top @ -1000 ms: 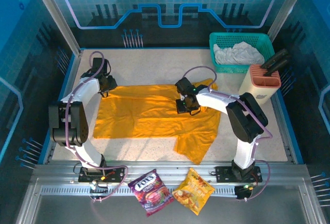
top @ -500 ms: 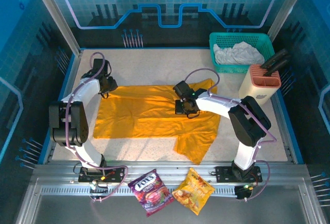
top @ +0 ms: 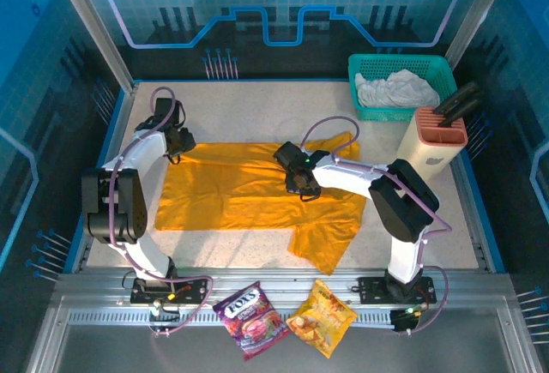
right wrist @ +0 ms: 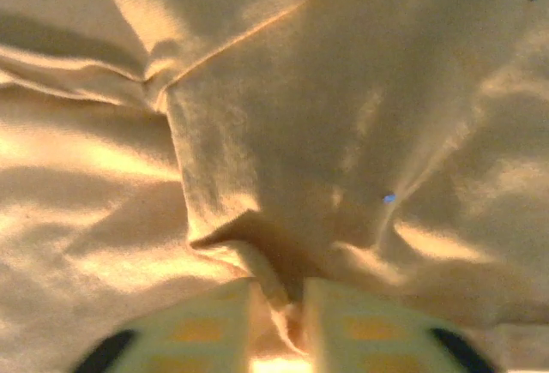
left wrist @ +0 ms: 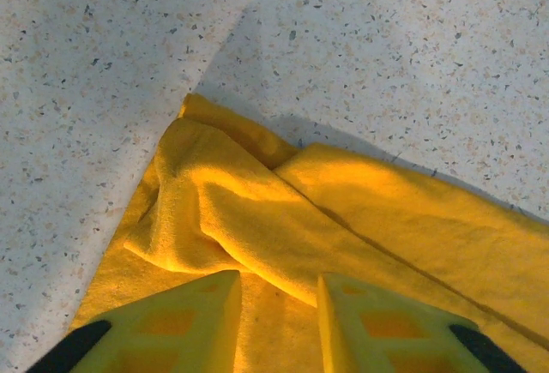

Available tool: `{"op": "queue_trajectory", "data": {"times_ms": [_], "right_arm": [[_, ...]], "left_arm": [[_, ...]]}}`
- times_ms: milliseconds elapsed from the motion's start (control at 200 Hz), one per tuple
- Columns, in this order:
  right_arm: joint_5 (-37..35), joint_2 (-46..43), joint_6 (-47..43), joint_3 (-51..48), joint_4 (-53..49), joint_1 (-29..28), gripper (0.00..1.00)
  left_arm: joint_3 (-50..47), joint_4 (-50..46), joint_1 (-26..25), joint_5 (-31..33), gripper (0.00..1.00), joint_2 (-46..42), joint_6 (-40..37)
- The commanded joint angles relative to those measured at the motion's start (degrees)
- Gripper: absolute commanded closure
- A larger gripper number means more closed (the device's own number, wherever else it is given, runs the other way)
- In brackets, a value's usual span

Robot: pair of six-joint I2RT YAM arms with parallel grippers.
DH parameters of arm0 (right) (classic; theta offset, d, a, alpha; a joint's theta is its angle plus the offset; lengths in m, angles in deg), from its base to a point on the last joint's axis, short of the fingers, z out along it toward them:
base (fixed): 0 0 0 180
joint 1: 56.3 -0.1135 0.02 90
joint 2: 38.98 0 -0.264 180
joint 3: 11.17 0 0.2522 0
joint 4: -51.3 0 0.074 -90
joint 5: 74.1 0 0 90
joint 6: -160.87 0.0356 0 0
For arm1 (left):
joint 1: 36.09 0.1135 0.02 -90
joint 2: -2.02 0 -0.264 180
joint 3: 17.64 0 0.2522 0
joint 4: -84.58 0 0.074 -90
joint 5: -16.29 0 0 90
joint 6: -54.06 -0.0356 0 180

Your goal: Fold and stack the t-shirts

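The golden-orange t-shirt [top: 232, 189] lies spread on the table, its right part folded over and one flap hanging toward the front. My left gripper [top: 178, 146] sits at the shirt's far left corner; in the left wrist view its jaws [left wrist: 279, 283] stand apart over flat cloth, with a rumpled fold [left wrist: 214, 219] just ahead. My right gripper [top: 300, 186] rests low on the shirt's middle, and in the right wrist view its jaws stand parted around a raised ridge of the orange cloth [right wrist: 300, 133]. A whitish-grey t-shirt [top: 395, 88] lies crumpled in the basket.
The green basket [top: 360, 66] stands at the back right, with a beige knife block [top: 431, 137] in front of it. Two snack packets, a purple [top: 253, 317] and an orange [top: 322, 315], lie on the metal rail near the arm bases.
My right gripper has turned almost on the spot, leaving the folded cloth as it was. The left arm has stayed at the far left corner and its jaws have parted a little.
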Motion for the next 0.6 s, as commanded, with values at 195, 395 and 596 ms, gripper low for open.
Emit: {"op": "queue_trajectory", "data": {"times_ms": [195,395,596], "right_arm": [[-7.1,-8.44,-4.54,3.81,-7.3,-2.49,0.55],[-0.25,-12.89,-9.57,0.05,-3.94,4.9,0.71],[5.01,-14.95,-11.26,-7.06,0.74,10.16,1.0]], "left_arm": [[0.39,0.09,-1.44,0.58,0.59,0.04,-2.48],[3.24,-1.89,-1.6,3.26,0.7,6.05,-1.31],[7.35,-2.13,-1.48,6.86,0.82,11.29,1.19]]}}
